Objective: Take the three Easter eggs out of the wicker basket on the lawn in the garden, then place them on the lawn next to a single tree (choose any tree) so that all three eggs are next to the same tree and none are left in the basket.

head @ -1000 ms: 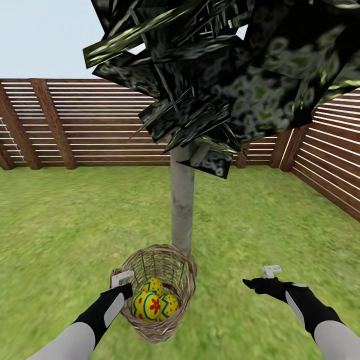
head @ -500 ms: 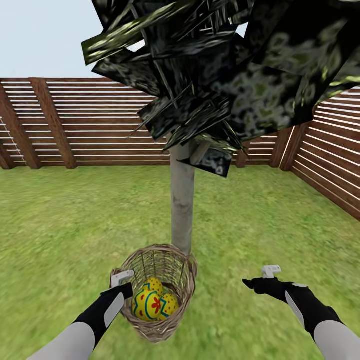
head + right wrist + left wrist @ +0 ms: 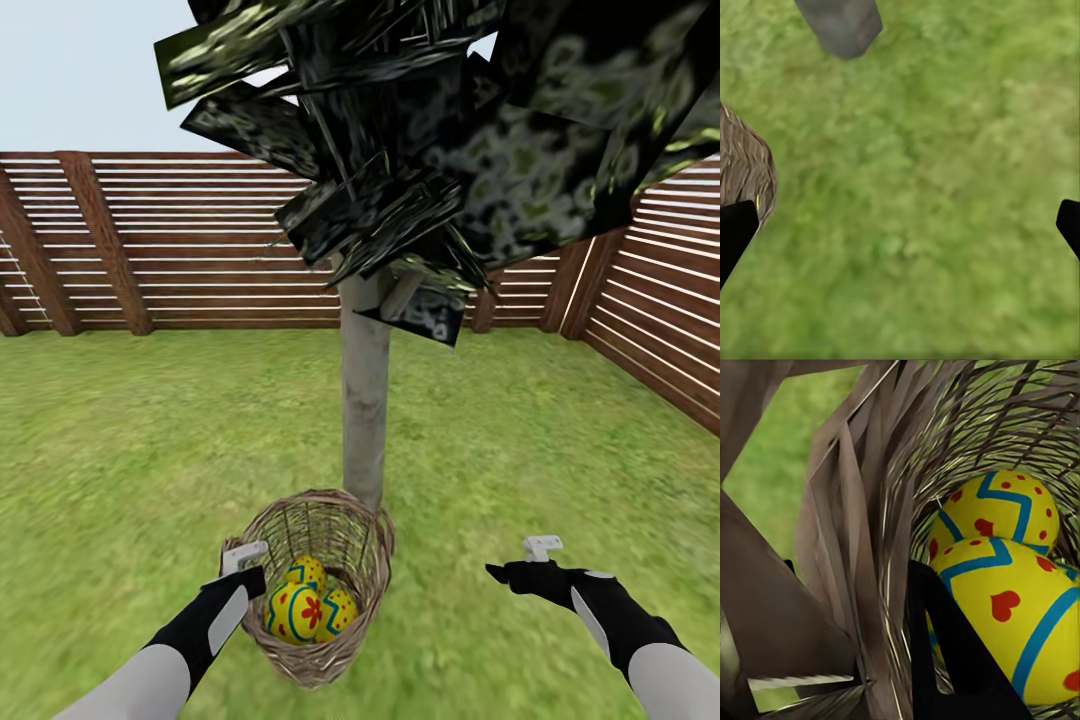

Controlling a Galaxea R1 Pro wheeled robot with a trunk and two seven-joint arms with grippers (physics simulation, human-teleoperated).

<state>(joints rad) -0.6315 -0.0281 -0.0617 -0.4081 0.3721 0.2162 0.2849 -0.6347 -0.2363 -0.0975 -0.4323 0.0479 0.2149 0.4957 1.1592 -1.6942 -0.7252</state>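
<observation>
The Easter eggs (image 3: 303, 605) lie together inside the wicker basket (image 3: 318, 655), which is tilted just in front of the tree (image 3: 365, 410) trunk. The left gripper (image 3: 245, 565) clamps the basket's rim, one finger (image 3: 945, 652) inside. The right gripper (image 3: 515, 572) hangs wide apart and empty above the lawn (image 3: 130, 450) beside the basket.

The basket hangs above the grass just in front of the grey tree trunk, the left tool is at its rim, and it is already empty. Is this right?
Not quite: the basket is not empty. The head view shows three yellow eggs inside it, and the left wrist view shows two of them up close. The rest holds: it hangs above the grass just in front of the grey tree trunk, with the left tool at its rim.
</observation>
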